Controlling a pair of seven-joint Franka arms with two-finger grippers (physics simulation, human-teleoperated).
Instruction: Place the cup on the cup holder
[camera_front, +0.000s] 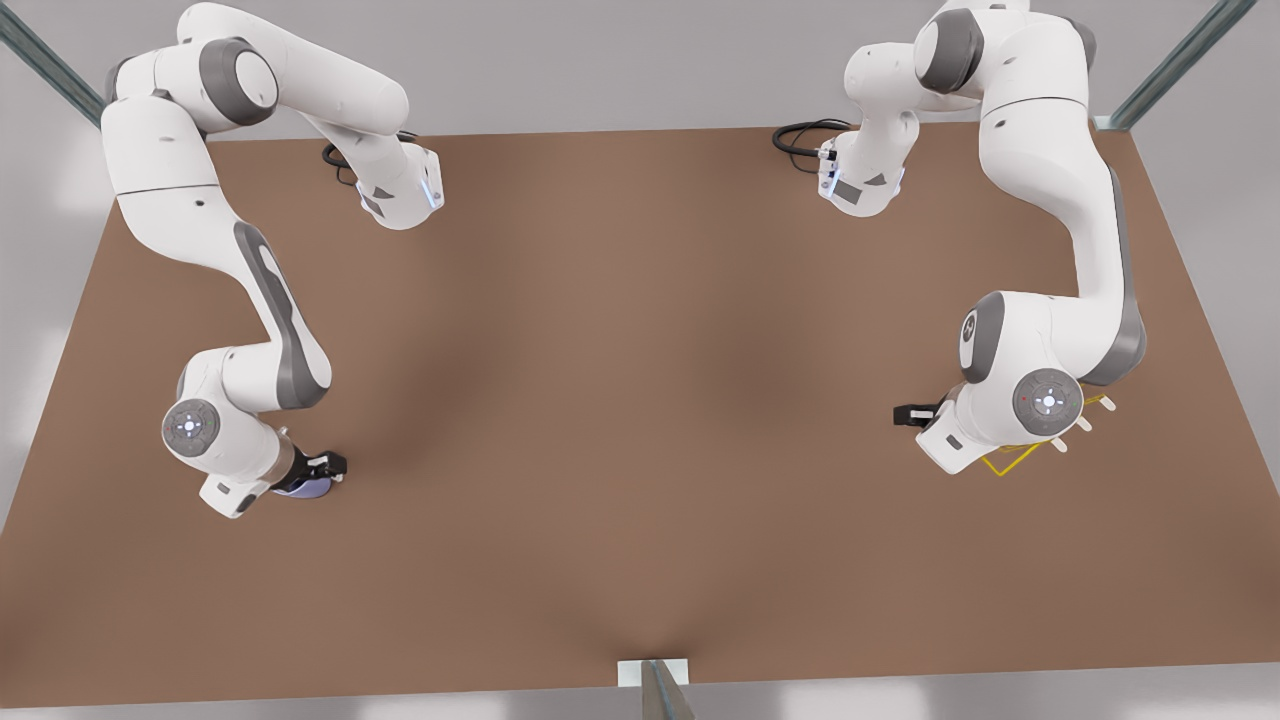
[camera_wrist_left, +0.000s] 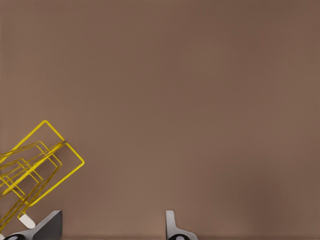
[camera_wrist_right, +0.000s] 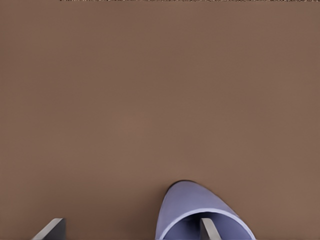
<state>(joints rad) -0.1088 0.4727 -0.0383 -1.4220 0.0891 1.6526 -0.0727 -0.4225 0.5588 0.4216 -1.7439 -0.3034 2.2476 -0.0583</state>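
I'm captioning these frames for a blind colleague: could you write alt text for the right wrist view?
The lavender-blue cup stands on the brown table, seen from above. The right gripper is open, one finger inside the cup's rim and the other finger well outside it.

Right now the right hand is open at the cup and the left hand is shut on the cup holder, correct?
Not quite. The left hand is open, not shut on the cup holder: the left wrist view shows the holder off to one side of the fingers, with only table between them. The right hand is open at the cup, as you said.
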